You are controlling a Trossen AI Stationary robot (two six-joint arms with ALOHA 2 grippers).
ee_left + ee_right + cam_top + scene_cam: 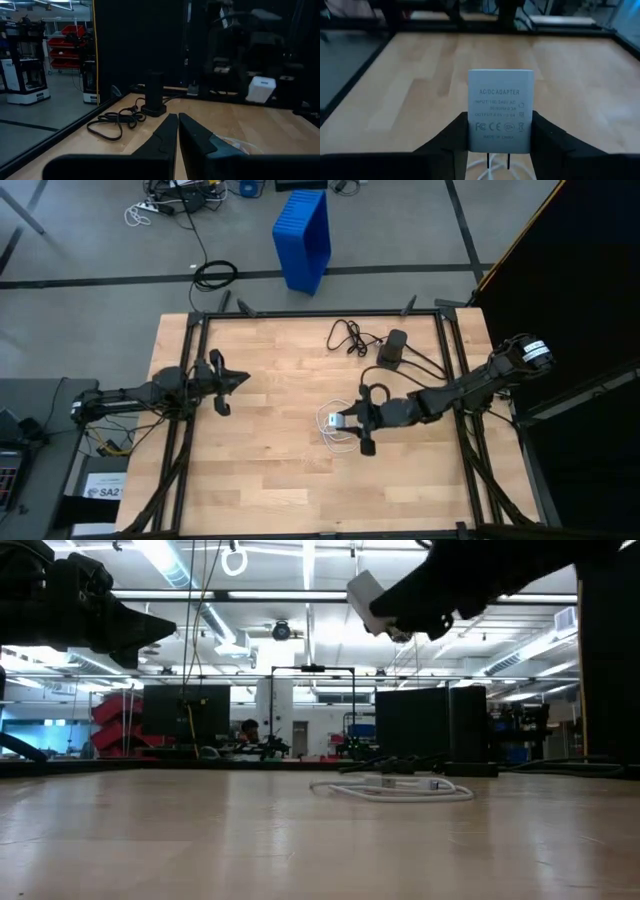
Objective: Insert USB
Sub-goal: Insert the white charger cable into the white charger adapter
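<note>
The USB, a thin white cable wound in a small loop (333,427) (395,788), lies flat on the wooden table; a strand shows below the prongs (490,172). My right gripper (356,420) (501,125) hovers above the loop, shut on a white AC/DC adapter block (501,110) (368,600) (261,90). My left gripper (236,381) (178,122) (140,630) waits shut above the table's left part, touching nothing. My right gripper pinches the white adapter block by its two narrow sides (470,125), one finger (457,132) on each. The labelled face is toward the wrist camera and the two metal prongs (497,161) point back toward the wrist. The block is lifted well clear of the table (368,600).
A black adapter box (395,350) (155,95) stands near the far edge, its thin black cord (346,336) (115,122) coiled loosely beside it. A black frame (320,313) rims the table. Bare wood (270,470) lies between the arms and toward the near edge.
</note>
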